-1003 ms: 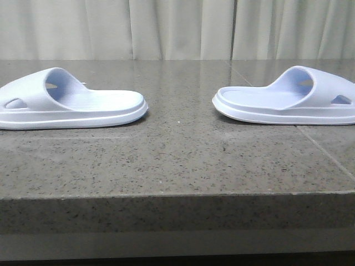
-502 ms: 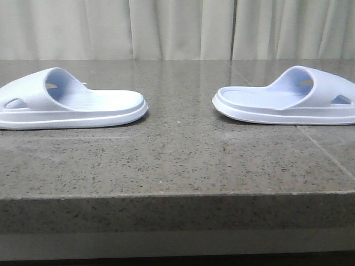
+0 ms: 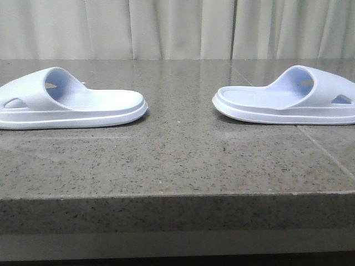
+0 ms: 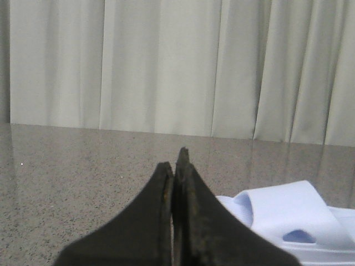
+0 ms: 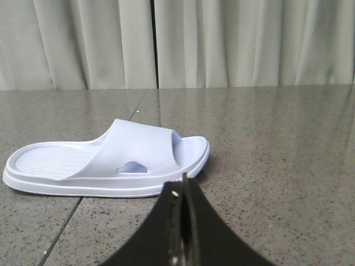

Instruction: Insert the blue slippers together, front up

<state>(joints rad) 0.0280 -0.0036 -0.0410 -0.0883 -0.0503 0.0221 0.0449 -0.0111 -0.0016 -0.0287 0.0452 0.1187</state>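
The blue slippers are found lying flat, soles down, well apart on the grey speckled stone table (image 3: 177, 160); the left slipper (image 3: 69, 105) is set at the left side with its heel end pointing toward the centre, and the right slipper (image 3: 288, 102) is set at the right side, likewise heel inward. The left gripper (image 4: 175, 166) is seen clenched, finger against finger, nothing held, just beside the left slipper; the right gripper (image 5: 184, 188) is likewise pressed closed and empty, near the right slipper. Pale curtains (image 3: 177, 27) are noted behind the table.
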